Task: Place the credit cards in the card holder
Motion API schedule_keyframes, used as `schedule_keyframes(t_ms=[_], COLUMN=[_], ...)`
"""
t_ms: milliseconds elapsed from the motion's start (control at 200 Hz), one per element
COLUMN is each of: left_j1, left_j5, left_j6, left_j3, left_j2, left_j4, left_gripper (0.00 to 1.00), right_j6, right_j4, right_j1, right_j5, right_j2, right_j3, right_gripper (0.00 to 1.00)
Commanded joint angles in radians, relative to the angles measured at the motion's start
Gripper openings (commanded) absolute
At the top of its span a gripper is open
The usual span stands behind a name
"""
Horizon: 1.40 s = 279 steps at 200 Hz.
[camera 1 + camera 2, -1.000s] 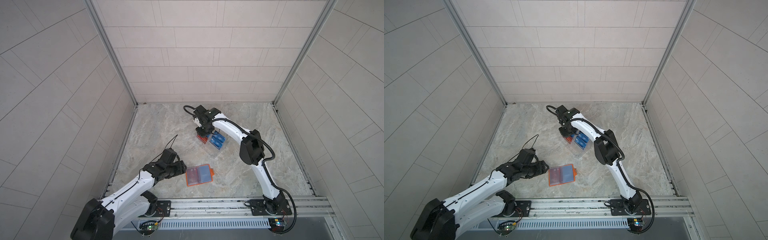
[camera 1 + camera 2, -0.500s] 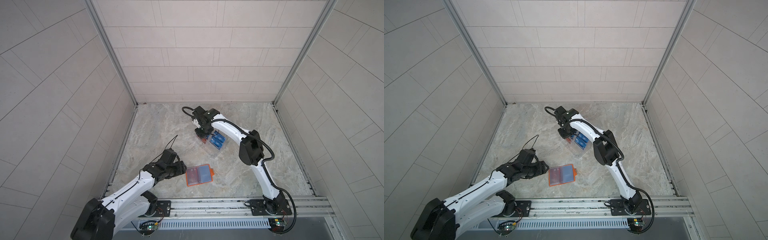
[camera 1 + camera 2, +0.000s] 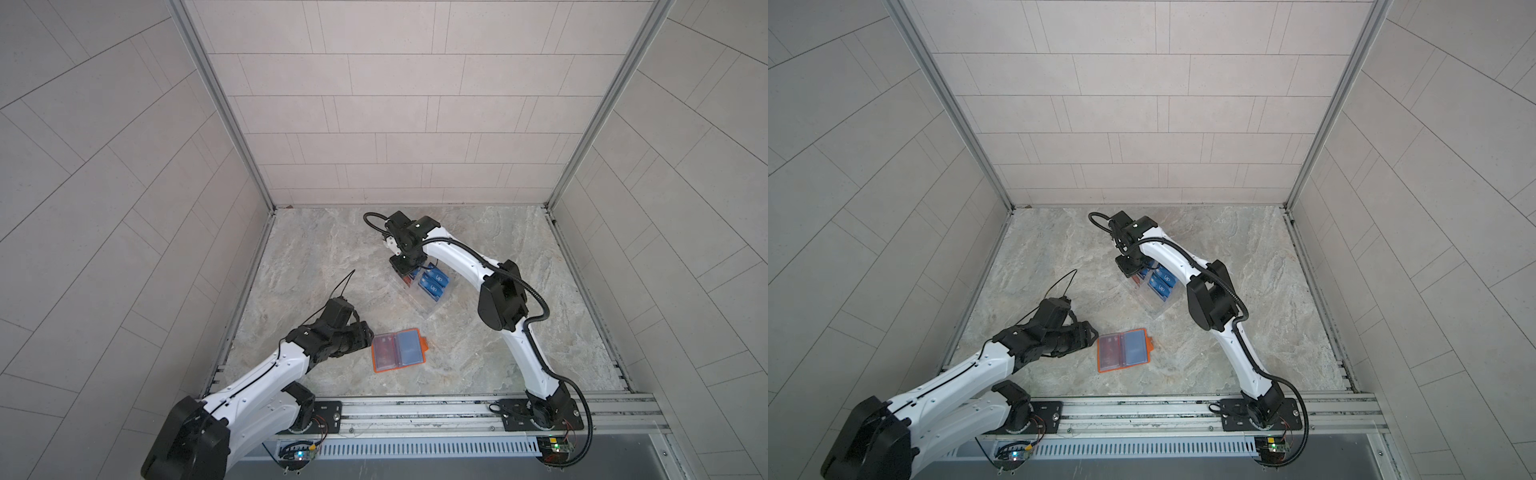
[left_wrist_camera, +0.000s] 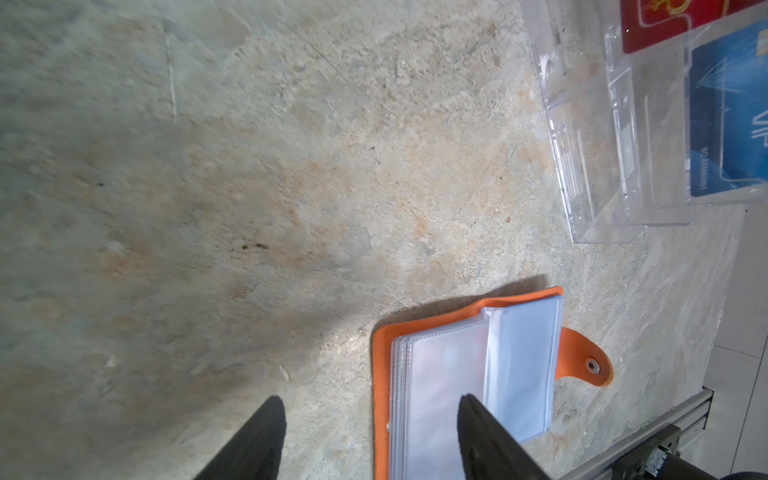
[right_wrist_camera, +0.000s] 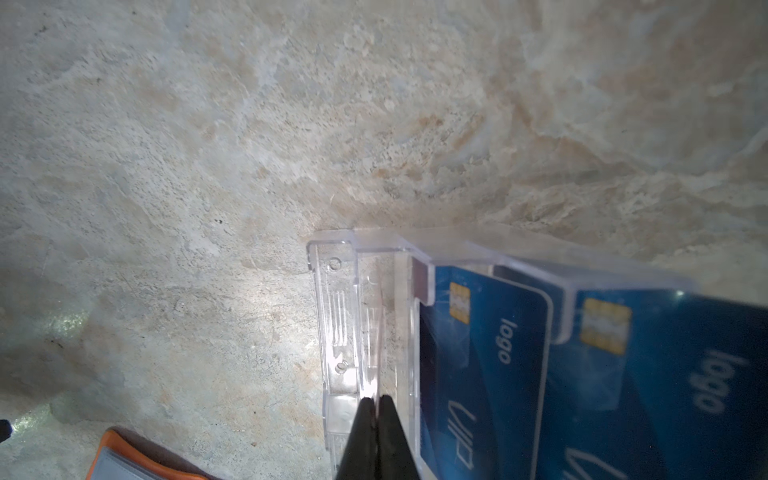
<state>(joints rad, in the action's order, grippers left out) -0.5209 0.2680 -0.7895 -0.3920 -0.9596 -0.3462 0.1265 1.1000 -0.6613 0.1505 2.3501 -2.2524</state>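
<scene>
2 hands logged, nearest item first. Closest to me is the metal rail (image 3: 415, 409) carrying both arm bases.

Just past it, on the marbled surface (image 3: 316, 266), my left hand (image 3: 365, 337) sits low, just beside the left edge of the card holder (image 3: 395, 351). Its fingers (image 4: 482, 436) are spread wide with nothing between them. In the left wrist view 1 finger overlaps the holder's near page and the other is over bare stone. I cannot judge contact.

The card holder lies open and flat near the front middle of the surface, with its clear sleeves (image 4: 519, 365) facing up. In both top views the left page shows red through the plastic and the right page shows blue. The snap tab (image 4: 586, 365) sticks out from the right side.

Farther back, well apart from the holder, a clear rack (image 3: 424, 299) stands at an angle. It holds blue cards (image 3: 434, 280) with white lettering and a red card (image 4: 673, 25).

My right hand (image 5: 376, 401) reaches down over the rack's far left end. Its fingers are pressed together in the clear slot beside the nearest blue card. A thin line runs on from the tips, and I cannot tell whether it is a card edge.
</scene>
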Motion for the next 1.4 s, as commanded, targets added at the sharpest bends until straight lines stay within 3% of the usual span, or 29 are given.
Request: schedule_keyframes(t_ms=[0,270,420,631,911,1126,1392], left_j1=[0.005,0.005,0.005,0.006,0.005,-0.007,-0.158], left_j5=[-0.013,-0.026,-0.057,-0.101,-0.120,-0.027,0.040], left_j6=[-0.017,-0.013,-0.007,0.006,-0.006,-0.011,-0.017], left_j3=[0.017,-0.035,-0.062,-0.111,-0.115,-0.091,-0.106], left_j2=[-0.003,-0.002,0.024,0.054,0.099,0.074,-0.063], left_j4=[0.010,-0.025,-0.071,-0.157,-0.180,-0.112,0.031], left_gripper=[0.70,0.69,0.69,0.68,0.68,0.68,0.67], right_j6=[-0.032,-0.036,0.001,0.133,0.382,0.536,0.622], right_j4=[0.043,0.074,0.032,-0.212,-0.583,-0.766,-0.894], right_j1=[-0.005,-0.003,0.008,0.011,0.003,-0.027,-0.079], right_j5=[0.004,0.036,0.122,0.336,0.516,0.567,0.499], right_j2=[-0.035,-0.119,-0.207,-0.407,-0.634,-0.712,-0.777], right_j3=[-0.039,-0.031,0.037,0.345,0.839,1.090,1.281], right_gripper=[0.00,0.00,0.00,0.00,0.00,0.00,0.00])
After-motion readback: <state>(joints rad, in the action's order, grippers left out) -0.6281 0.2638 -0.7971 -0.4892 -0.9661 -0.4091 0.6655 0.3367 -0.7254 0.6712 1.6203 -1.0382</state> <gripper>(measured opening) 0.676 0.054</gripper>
